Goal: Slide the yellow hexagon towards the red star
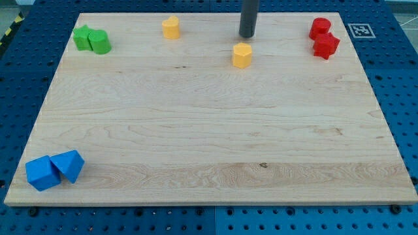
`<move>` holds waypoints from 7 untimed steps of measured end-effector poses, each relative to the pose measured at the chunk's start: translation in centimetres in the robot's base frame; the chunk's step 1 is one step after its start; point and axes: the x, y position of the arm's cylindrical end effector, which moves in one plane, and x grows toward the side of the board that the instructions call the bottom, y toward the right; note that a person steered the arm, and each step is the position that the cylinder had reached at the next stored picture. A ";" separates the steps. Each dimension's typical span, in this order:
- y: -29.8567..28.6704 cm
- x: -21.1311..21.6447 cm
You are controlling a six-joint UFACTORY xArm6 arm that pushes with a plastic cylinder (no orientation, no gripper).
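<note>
The yellow hexagon (241, 55) sits on the wooden board in the upper middle of the view. My tip (247, 35) stands just above it in the view, slightly to its right, a small gap apart. The red star (326, 46) lies near the view's top right, well to the hexagon's right. A second red block (320, 27), rounded in shape, touches the star from above. A second yellow block (171, 28) sits near the top edge, left of my tip.
Two green blocks (91, 40) sit together at the top left. Two blue blocks (55, 170) sit together at the bottom left. The board's edges (209, 205) border a blue pegboard table. A marker tag (360, 30) lies beyond the top right corner.
</note>
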 end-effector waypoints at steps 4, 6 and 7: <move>-3.7 7.1; -4.0 8.7; -3.1 8.6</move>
